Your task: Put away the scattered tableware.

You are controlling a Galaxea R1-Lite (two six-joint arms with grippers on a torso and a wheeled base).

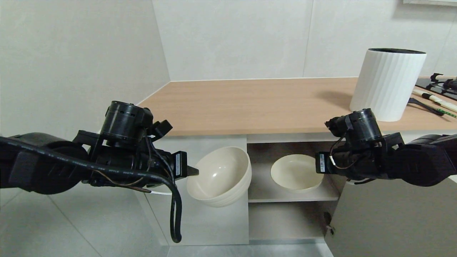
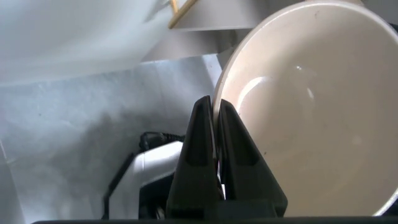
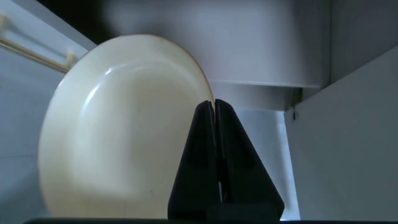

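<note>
Pale tiled walls [image 1: 232,35] meet a wooden countertop [image 1: 250,103], and under it a cabinet [image 1: 285,221] stands open with one shelf [image 1: 285,195] across its middle. At 8 o'clock in the head view the left gripper [image 1: 194,172] [image 2: 216,109] has its jaws pinched on the rim of a deep cream bowl [image 1: 221,175] [image 2: 311,106] — the bowl hangs in the air, tilted with its inside toward the arm, in front of the closed panel just left of the opening. At 4 o'clock the right gripper [image 1: 319,162] [image 3: 214,109] has its jaws pressed onto the edge of a shallow cream dish [image 1: 296,173] [image 3: 118,124]. The dish is in the air in front of the opening. Up at 2 o'clock a white ribbed container [image 1: 387,84] stands upright on the countertop, with a few long utensils [image 1: 430,101] lying just beside it, at its 3 o'clock.
</note>
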